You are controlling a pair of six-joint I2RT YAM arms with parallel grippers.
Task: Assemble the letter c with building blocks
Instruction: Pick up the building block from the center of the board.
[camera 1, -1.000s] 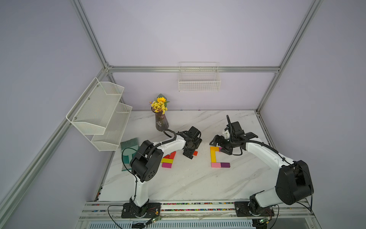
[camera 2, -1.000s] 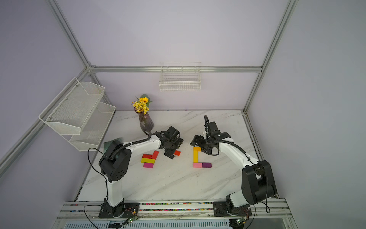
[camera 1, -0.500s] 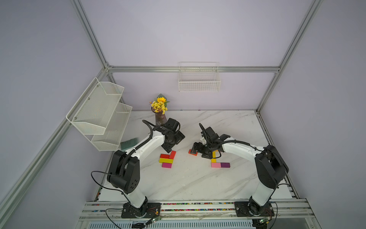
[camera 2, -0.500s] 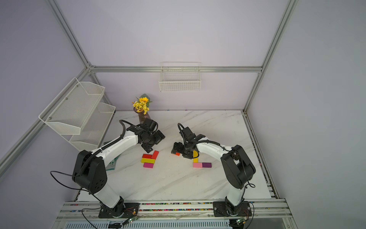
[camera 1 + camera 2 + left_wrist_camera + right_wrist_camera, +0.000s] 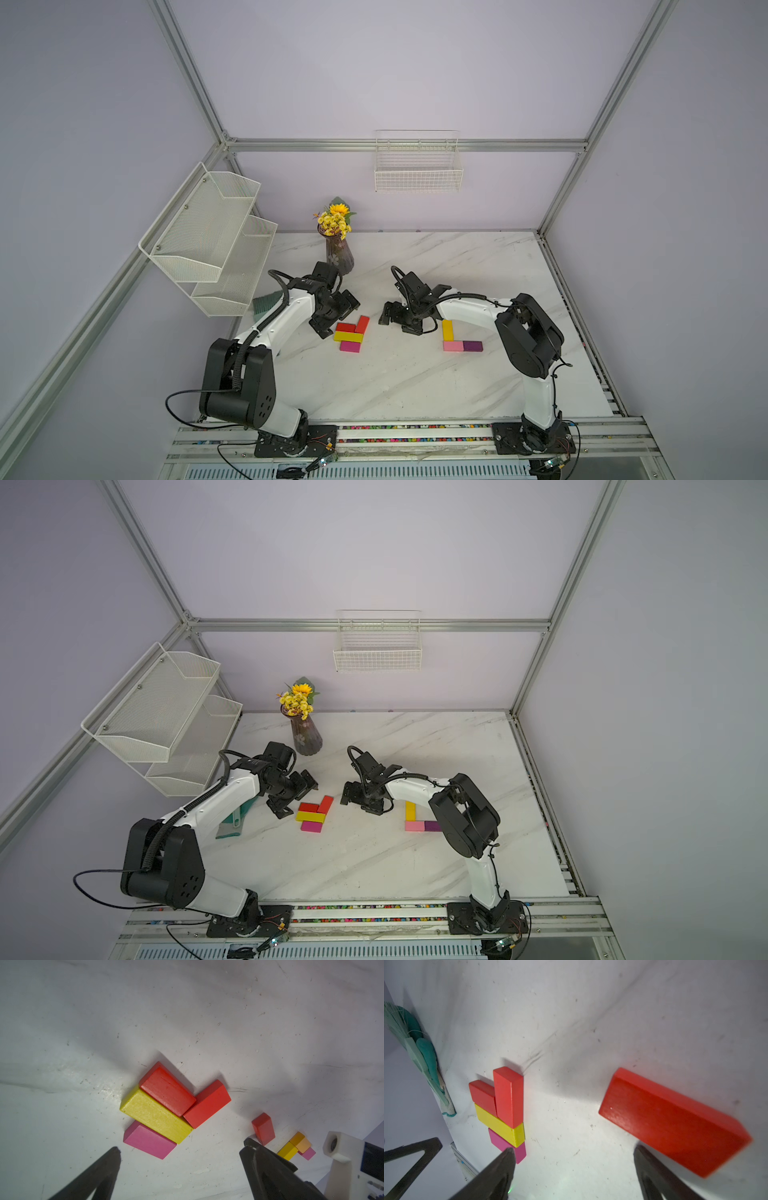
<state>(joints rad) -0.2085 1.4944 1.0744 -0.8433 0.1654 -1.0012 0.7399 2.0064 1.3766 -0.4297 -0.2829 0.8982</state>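
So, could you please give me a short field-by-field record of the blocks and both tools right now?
left tool: open, empty, facing the four-block cluster
right tool: open, empty; lone red block lies beside one finger, not between them
four-block cluster: two red, one yellow, one magenta, touching
built letter: yellow block, light pink block, purple block, orange block, magenta block, forming a C
letter c: shape complete

My right gripper (image 5: 574,1148) has swung from the yellow block (image 5: 447,329) to the lone red block (image 5: 675,1124); my left gripper (image 5: 181,1145) has backed away.
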